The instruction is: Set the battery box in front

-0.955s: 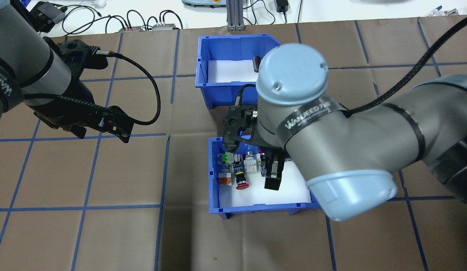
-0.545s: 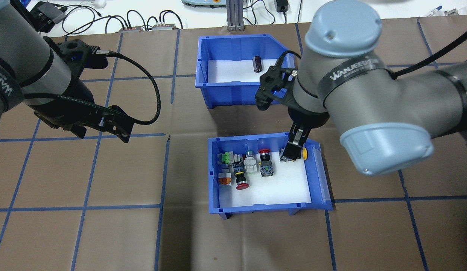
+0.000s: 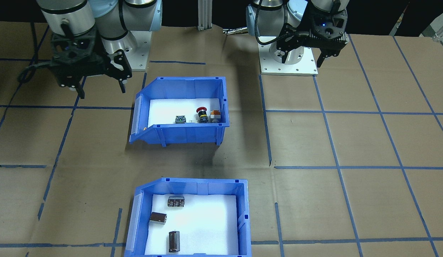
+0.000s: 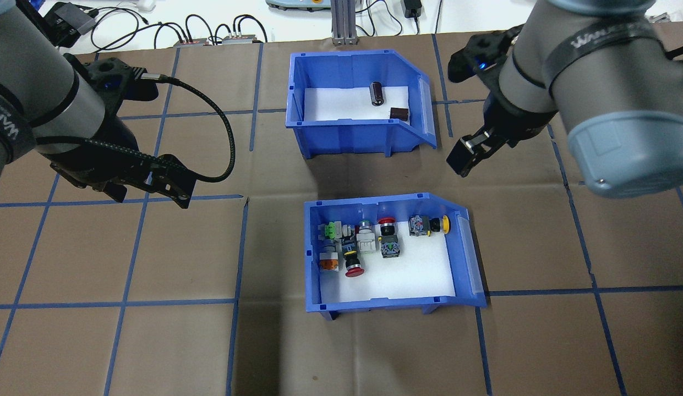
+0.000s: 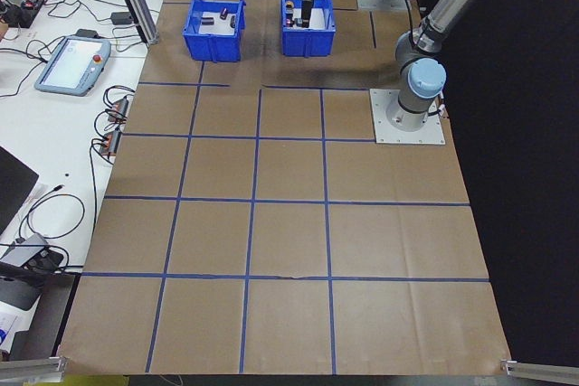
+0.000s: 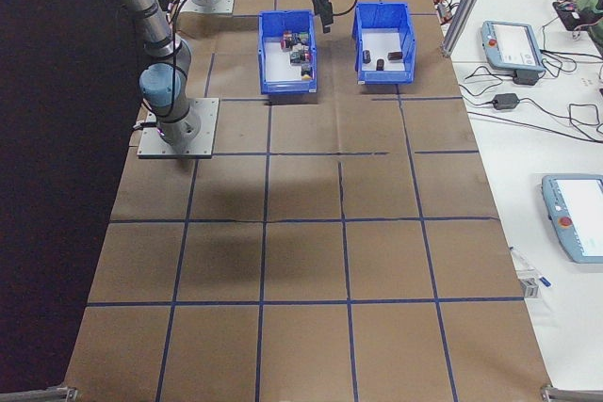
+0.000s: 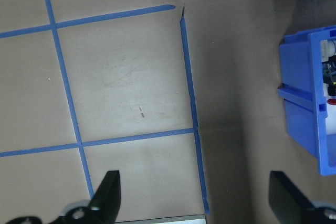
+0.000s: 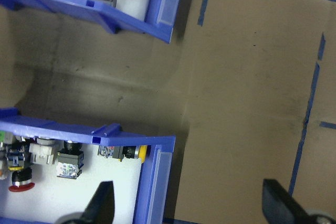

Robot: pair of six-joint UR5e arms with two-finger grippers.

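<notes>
The battery box (image 4: 347,138) is a blue bin with a white liner on the table's far side from me. In the front-facing view the battery box (image 3: 192,184) holds three dark cells, one being the cell (image 3: 174,241). The push-button bin (image 4: 385,301) sits between it and my base. My right gripper (image 4: 465,157) hangs open over bare table, right of the gap between the bins; the right wrist view shows its fingertips (image 8: 103,203) wide apart with nothing between them. My left gripper (image 4: 150,193) is open over the table at the left, holding nothing.
Brown paper with blue tape lines covers the table. Cables and small devices (image 4: 209,33) lie beyond the far edge, and a metal post (image 4: 344,22) stands behind the battery box. Bare paper surrounds both bins.
My right gripper has risen from above the push-button bin and swung right and away, to beside the battery box's right end. The left arm has not moved. Both bins stayed put.
</notes>
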